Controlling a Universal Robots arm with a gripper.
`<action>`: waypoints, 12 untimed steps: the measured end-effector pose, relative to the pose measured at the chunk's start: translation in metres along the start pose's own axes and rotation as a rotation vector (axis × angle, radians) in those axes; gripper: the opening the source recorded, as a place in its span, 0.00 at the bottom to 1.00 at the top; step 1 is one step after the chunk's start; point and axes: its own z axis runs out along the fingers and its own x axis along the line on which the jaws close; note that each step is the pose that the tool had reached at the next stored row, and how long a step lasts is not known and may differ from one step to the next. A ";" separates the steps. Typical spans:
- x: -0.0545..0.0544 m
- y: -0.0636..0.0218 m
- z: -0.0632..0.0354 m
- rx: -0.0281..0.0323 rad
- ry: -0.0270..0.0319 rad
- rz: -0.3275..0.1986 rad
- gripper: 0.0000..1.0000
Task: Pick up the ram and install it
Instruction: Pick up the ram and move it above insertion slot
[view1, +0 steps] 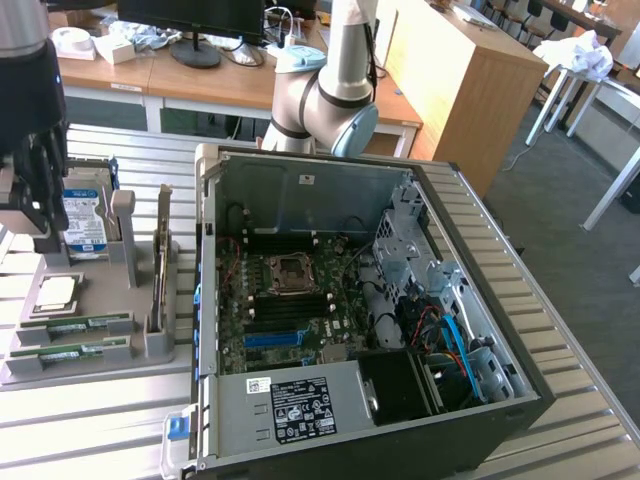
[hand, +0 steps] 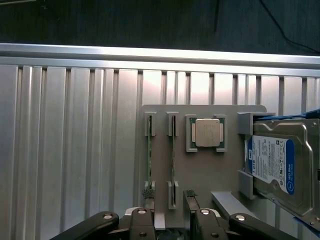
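Observation:
Two ram sticks (view1: 78, 324) (view1: 70, 352) lie in slots of a grey holder plate (view1: 150, 345) at the exterior view's left. They are thin, green and stand on edge. In the wrist view they appear as two narrow green strips (hand: 149, 160) (hand: 172, 159) side by side. My gripper (view1: 35, 215) (hand: 169, 195) hangs above the holder, open and holding nothing. Its fingertips (hand: 147, 193) straddle the end of the holder's slots. The open computer case (view1: 520, 380) shows its motherboard (view1: 300, 310) in the middle of the exterior view.
On the same holder sit a square silver processor (view1: 55, 293) (hand: 207, 132) and a blue-labelled hard drive (view1: 85, 225) (hand: 277, 167). The arm's base (view1: 320, 100) stands behind the case. The ribbed metal table (hand: 75, 150) runs around the holder. A desk with monitors is behind.

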 end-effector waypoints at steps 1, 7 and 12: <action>0.000 -0.0001 0.0016 0.0002 0.0000 0.000 0.36; 0.000 -0.0003 0.0092 0.0011 0.0000 0.000 0.36; 0.000 -0.0005 0.0156 0.0015 0.0000 0.000 0.36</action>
